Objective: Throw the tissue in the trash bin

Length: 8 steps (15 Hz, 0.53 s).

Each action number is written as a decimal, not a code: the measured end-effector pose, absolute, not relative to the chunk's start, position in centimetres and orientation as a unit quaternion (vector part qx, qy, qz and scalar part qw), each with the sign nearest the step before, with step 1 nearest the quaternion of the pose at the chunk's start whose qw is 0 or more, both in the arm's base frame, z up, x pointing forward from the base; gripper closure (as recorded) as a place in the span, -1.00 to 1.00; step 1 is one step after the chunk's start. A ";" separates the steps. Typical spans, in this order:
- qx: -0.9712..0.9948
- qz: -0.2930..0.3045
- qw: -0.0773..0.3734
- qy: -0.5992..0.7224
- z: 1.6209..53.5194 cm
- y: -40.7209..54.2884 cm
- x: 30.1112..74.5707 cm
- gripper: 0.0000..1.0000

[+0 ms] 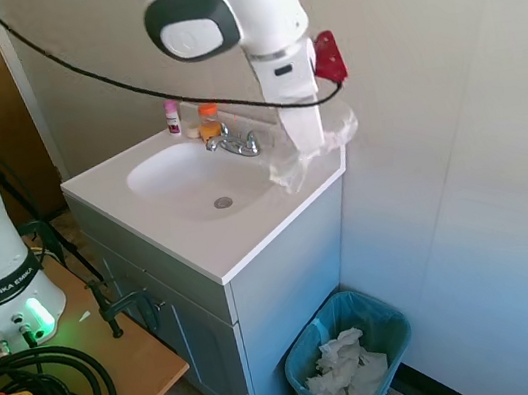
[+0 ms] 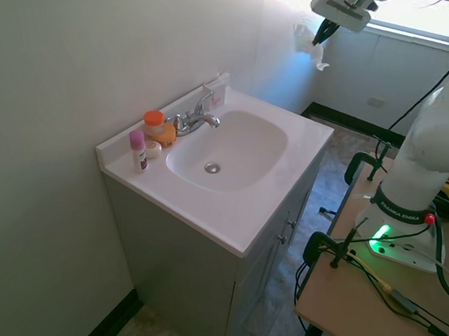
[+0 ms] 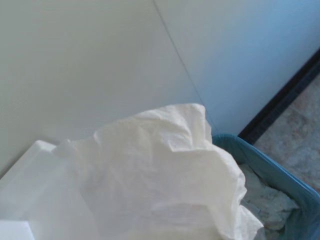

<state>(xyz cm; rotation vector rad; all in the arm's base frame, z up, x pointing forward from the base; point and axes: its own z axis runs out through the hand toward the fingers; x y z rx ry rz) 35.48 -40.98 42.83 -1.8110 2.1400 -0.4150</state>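
The tissue is a wrinkled white wad hanging from my gripper, which is shut on it in the air above the right end of the white vanity counter. In the second exterior view the gripper sits high beside the wall with the tissue dangling under it. The tissue fills much of the lower half of the wrist view. The teal trash bin stands on the floor to the right of the vanity, below the gripper, holding several crumpled white papers. Its rim shows past the tissue in the wrist view.
The vanity has a sink basin and a faucet. A pink-capped bottle and an orange-capped one stand at the back. A small white box sits against the wall. Walls close in behind and to the right of the bin.
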 end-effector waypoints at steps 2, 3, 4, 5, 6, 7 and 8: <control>-0.615 -0.115 0.141 0.767 39.6 -40.8 38.0 1.00; -0.611 -0.098 0.135 0.774 37.8 -40.7 38.9 1.00; -0.608 -0.083 0.126 0.780 36.0 -40.9 40.0 1.00; -0.604 -0.067 0.115 0.785 34.0 -41.5 40.9 1.00; -0.603 -0.053 0.106 0.789 31.8 -42.4 41.9 1.00; -0.603 -0.044 0.099 0.790 29.8 -43.6 43.1 1.00; -0.604 -0.034 0.094 0.790 27.4 -44.8 44.1 1.00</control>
